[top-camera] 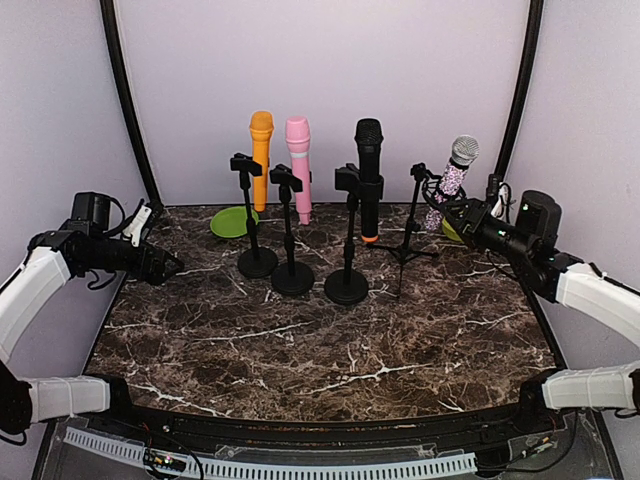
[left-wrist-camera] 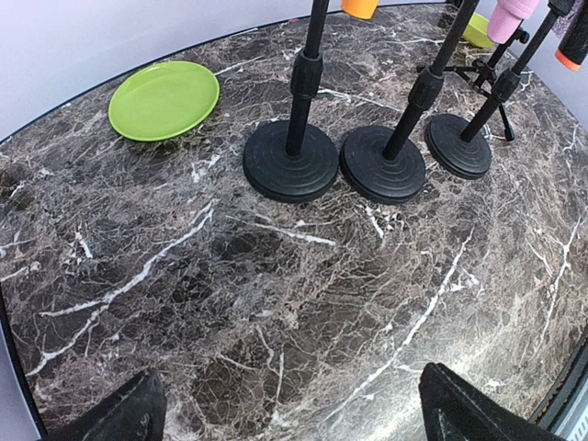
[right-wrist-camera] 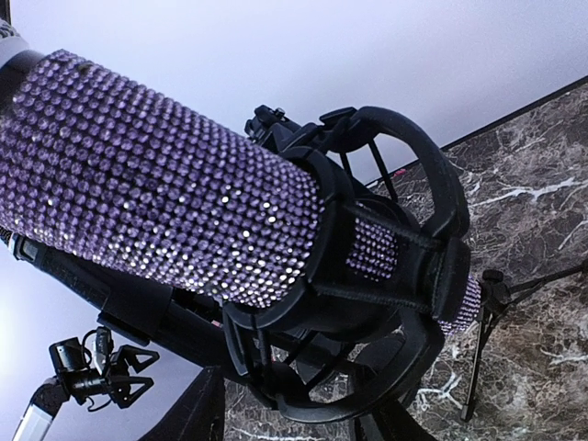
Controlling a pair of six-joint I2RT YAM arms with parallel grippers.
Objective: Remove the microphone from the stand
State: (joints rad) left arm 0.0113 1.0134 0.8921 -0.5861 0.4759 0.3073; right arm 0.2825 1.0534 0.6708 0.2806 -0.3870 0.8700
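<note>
Four microphones sit in stands at the back: orange (top-camera: 261, 150), pink (top-camera: 299, 165), black (top-camera: 369, 175), and a purple rhinestone microphone (top-camera: 455, 175) in a black shock mount on a tripod stand (top-camera: 408, 235). My right gripper (top-camera: 452, 212) is at the rhinestone microphone's lower end. In the right wrist view the microphone (right-wrist-camera: 156, 184) and the mount ring (right-wrist-camera: 432, 266) fill the frame. The right gripper (right-wrist-camera: 294, 418) is half open there, with the ring's lower part between its tips. My left gripper (top-camera: 170, 266) is open and empty over the table's left side, also in the left wrist view (left-wrist-camera: 289, 413).
Three round black stand bases (left-wrist-camera: 290, 161) stand in a row mid-table. A green plate (top-camera: 233, 221) lies behind them at the left. A second green dish (left-wrist-camera: 478, 29) lies near the tripod at the back right. A flat wall closes the back.
</note>
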